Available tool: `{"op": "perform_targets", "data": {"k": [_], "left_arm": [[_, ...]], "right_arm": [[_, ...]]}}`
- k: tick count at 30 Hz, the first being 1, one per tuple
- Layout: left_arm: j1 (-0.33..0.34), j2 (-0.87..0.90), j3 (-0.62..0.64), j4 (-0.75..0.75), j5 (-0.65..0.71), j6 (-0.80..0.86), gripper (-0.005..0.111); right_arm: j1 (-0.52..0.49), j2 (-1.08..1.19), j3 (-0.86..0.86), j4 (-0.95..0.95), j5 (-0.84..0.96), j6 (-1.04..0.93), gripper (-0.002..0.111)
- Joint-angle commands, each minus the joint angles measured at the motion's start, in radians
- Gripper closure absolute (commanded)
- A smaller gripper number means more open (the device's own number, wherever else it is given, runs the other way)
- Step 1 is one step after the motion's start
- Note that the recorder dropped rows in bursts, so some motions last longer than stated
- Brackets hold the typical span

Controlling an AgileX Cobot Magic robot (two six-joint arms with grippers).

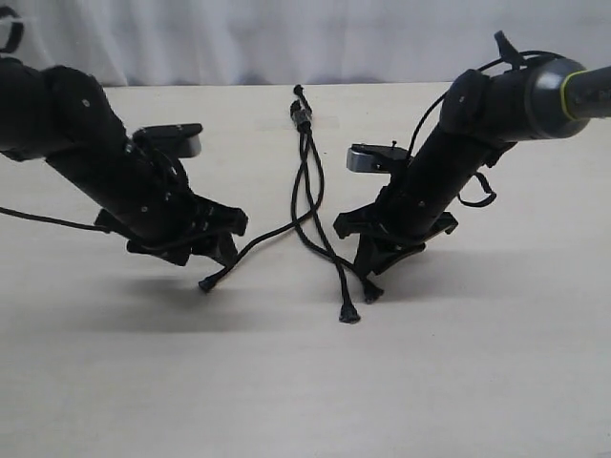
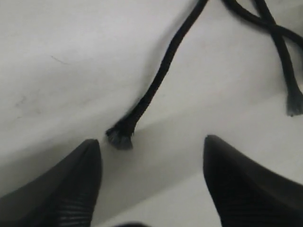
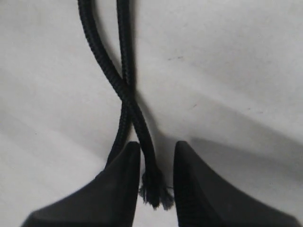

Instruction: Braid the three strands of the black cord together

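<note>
So the black cord (image 1: 305, 143) is lying lengthwise on the table (image 1: 496, 382), knotted end (image 1: 302, 114) pointing at the far edge, the three strands (image 1: 348, 313) running toward the near edge, one swinging left. The left gripper (image 2: 151, 140) is hanging wide open, that strand's tip (image 2: 119, 137) just ahead, untouched. The right gripper (image 3: 157, 144) is sitting at a slim gap around another frayed tip (image 3: 154, 191); can't tell if it's pinching.

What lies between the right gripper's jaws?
One strand's frayed tip lies between the jaws of the right gripper, just past where it crosses a second strand. The right wrist view shows this, with a gap left on one side.
</note>
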Motion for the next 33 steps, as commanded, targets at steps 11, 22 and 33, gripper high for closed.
{"op": "perform_targets", "data": {"k": [11, 22, 33], "left_arm": [[-0.052, 0.187, 0.0, -0.008, -0.17, 0.024, 0.049], [-0.162, 0.189, 0.0, -0.033, -0.08, 0.024, 0.107], [-0.237, 0.189, 0.0, -0.184, -0.118, 0.024, 0.107]], "right_arm": [[0.033, -0.004, 0.031, 0.009, -0.101, 0.004, 0.084], [0.033, 0.001, 0.091, -0.043, -0.033, 0.037, 0.104], [0.033, 0.001, 0.165, 0.149, -0.09, -0.105, 0.104]]}}
